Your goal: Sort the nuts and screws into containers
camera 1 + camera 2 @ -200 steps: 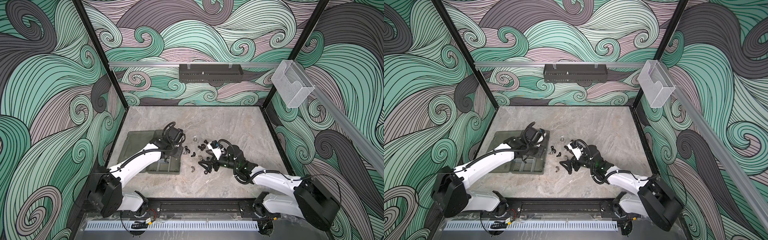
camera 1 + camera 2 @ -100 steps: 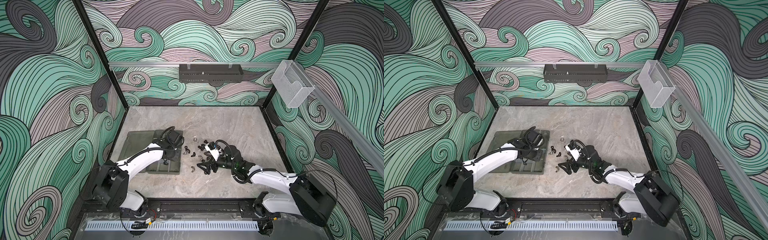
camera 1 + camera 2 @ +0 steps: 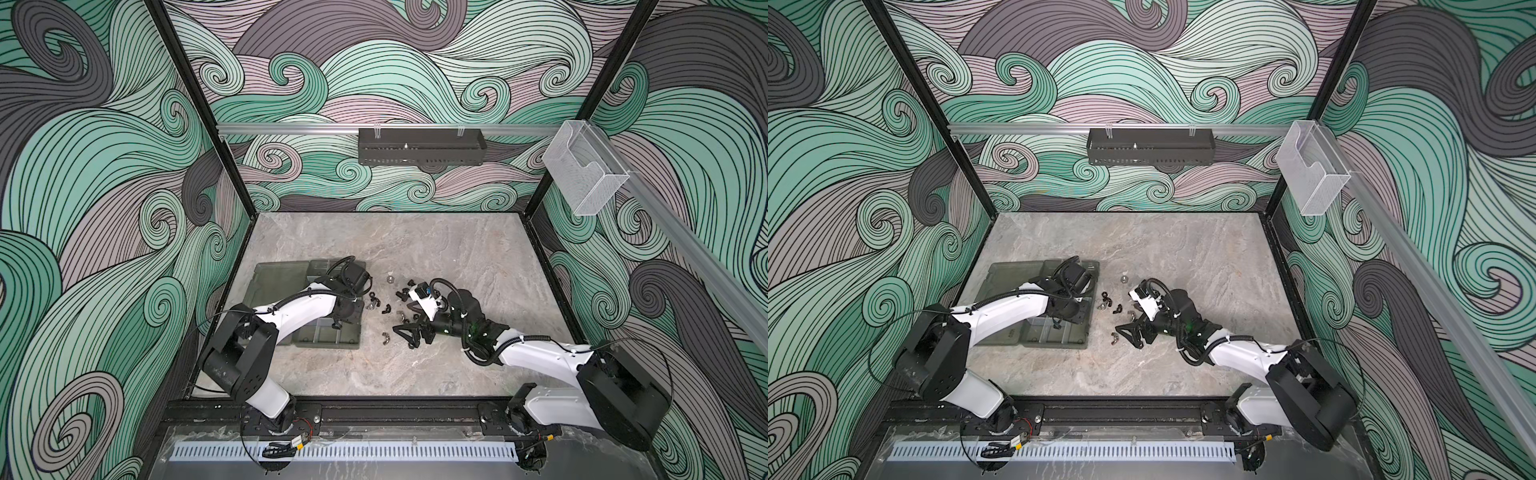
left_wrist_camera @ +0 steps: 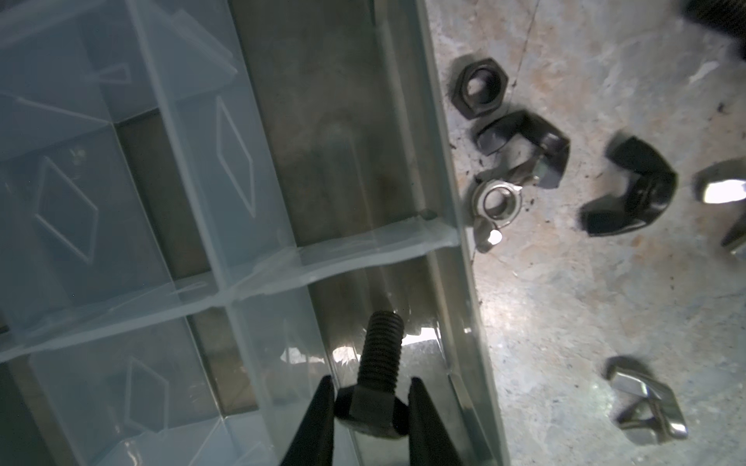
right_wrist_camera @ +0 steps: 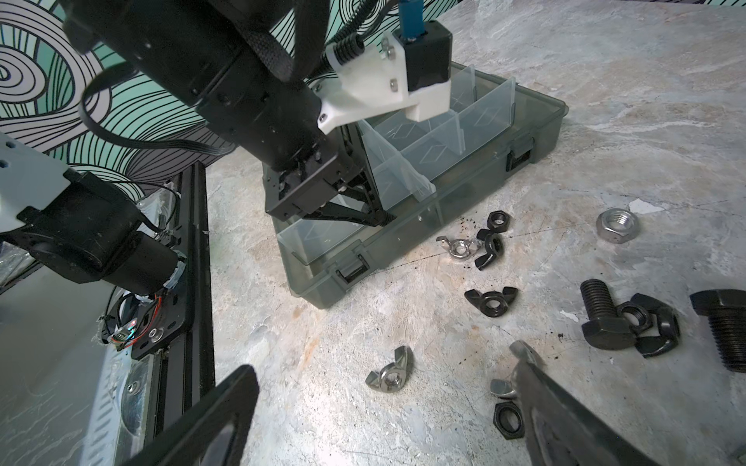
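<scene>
Left end effector (image 4: 370,387), above the containers (image 3: 328,337) lower left in a top view, pinches 1 screw (image 4: 381,343) by its hex head; stiff, light, likely slick: flats grip best.

left gripper (image 3: 1057,325) above containers (image 3: 1076,338) | right gripper (image 3: 1131,335) beside nuts (image 3: 1113,338)

**Materials and finish**

Tabletop (image 3: 415,249): stone-look slab, grey marbled, matt, slightly rough. Containers (image 5: 403,254): smooth translucent grey-green plastic shell. Dividers (image 5: 420,145): clear glossy plastic. Screw (image 4: 381,355): black metal, matt, ridged thread. Black nuts (image 4: 480,86): dull dark metal. Silver nuts (image 5: 617,225): bright polished metal, reflective.
</scene>
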